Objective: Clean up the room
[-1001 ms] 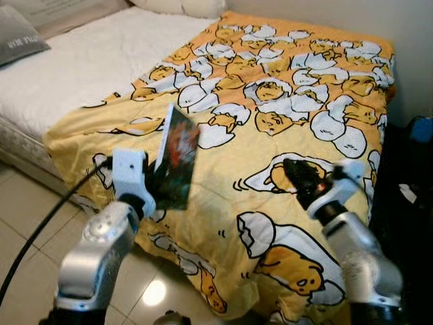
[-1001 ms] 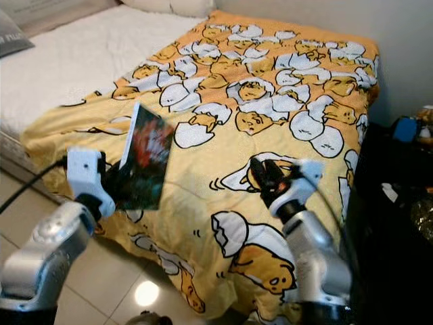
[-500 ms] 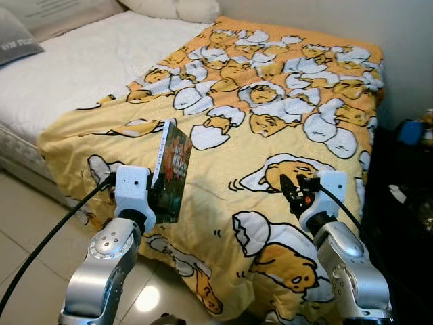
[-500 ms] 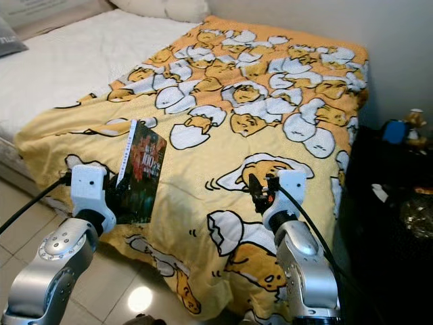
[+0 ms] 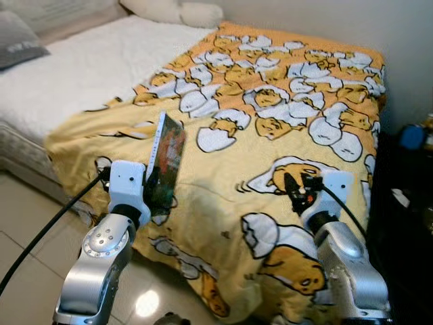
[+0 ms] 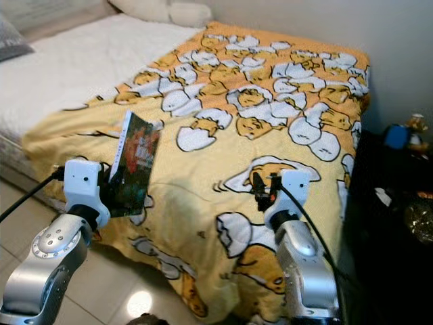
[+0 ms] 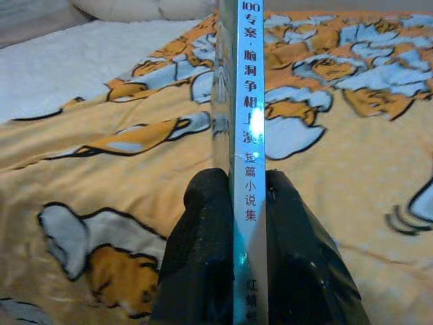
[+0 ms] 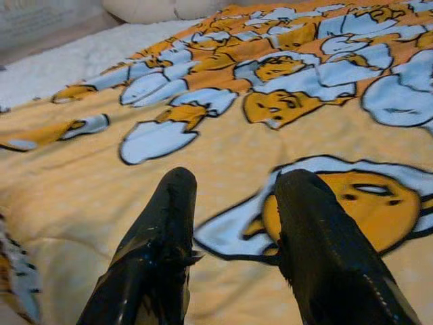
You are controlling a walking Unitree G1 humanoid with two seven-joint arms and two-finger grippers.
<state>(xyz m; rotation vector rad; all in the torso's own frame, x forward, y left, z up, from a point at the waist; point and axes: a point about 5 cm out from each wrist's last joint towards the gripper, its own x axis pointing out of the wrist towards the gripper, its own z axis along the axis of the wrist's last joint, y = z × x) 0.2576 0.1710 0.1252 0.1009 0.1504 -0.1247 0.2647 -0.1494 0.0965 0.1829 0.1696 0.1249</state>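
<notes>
Your left gripper [image 7: 247,257] has its jaws clamped on the spine of an upright book [image 5: 166,162], held above the near edge of the bed [image 5: 81,68]. Your right gripper [image 8: 233,237] hovers over the yellow egg-print blanket [image 5: 284,122], jaws parted and holding nothing.

Bright, even indoor light, soft shadows only. Round glare spot on the glossy floor tiles [image 5: 147,302]; dark, underlit corner beside the bed on the right. Head views slightly soft, wrist views blurrier, with near black fingers [image 8: 154,257] out of focus.
</notes>
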